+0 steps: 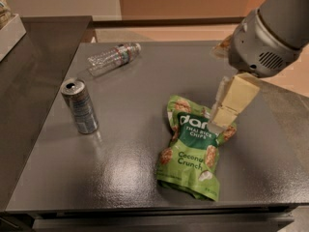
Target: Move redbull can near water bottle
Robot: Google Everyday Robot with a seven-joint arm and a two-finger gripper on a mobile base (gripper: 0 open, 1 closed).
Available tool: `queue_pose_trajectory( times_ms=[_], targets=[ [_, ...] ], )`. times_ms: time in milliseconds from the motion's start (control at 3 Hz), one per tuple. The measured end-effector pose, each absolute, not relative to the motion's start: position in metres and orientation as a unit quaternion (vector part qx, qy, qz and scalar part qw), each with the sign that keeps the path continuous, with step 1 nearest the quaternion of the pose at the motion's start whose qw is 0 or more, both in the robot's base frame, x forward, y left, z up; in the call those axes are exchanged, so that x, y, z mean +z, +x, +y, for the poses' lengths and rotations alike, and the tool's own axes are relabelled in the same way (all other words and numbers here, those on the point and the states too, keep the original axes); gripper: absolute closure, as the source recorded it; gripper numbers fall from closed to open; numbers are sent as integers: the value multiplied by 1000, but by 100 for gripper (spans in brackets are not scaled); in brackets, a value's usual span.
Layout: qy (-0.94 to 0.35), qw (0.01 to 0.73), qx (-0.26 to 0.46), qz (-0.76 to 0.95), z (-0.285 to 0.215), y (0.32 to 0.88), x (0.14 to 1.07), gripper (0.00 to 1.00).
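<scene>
The redbull can stands upright on the left part of the grey table, silver and blue with a dark opening on top. The water bottle lies on its side at the back left of the table, clear and crinkled, a short way behind the can. My gripper hangs from the grey arm at the right, over the upper right corner of the green chips bag. It is far to the right of the can and holds nothing that I can see.
The green chips bag lies flat at the middle front of the table. A white box sits at the far left on a darker counter. The table's front edge runs along the bottom.
</scene>
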State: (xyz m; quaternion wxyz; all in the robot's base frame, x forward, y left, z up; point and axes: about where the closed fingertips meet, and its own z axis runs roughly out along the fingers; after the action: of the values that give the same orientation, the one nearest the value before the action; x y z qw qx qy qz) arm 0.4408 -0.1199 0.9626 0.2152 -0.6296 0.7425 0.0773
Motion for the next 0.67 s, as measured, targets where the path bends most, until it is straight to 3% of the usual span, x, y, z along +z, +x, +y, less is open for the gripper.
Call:
queue_pose_trajectory(
  times_ms=[667],
  targets=[
    [-620,291,148,714,-13,450,953,0]
  ],
)
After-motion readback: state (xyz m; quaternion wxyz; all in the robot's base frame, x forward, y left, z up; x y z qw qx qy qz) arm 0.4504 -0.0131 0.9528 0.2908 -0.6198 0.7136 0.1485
